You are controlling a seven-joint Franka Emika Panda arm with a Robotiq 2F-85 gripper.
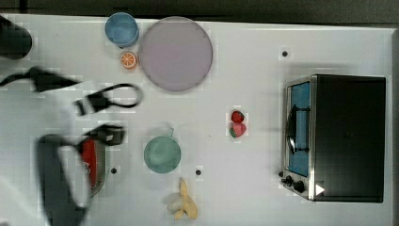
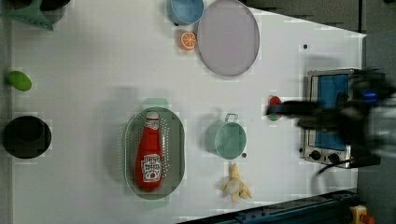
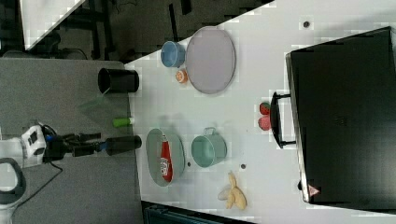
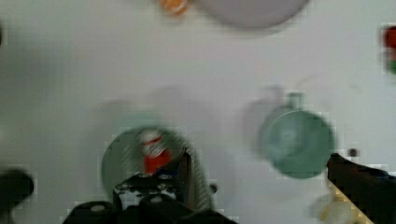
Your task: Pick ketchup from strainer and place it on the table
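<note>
While the hand (image 4: 257, 163) hovers open, the ketchup (image 4: 154, 151) lies below.

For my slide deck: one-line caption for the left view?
Red ketchup squeeze bottle lying in pale green oval strainer on white table, beside teal cup.

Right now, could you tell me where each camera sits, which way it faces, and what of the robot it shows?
Top view: overhead, straight down on the table; blurred arm over the strainer.
Left view: high, looking down; dark arm before the toaster oven.
Right view: high, oblique; arm beside the table edge.
Wrist view: on the arm, looking down; open gripper fingers.
All four share the ketchup and teal cup.
</note>
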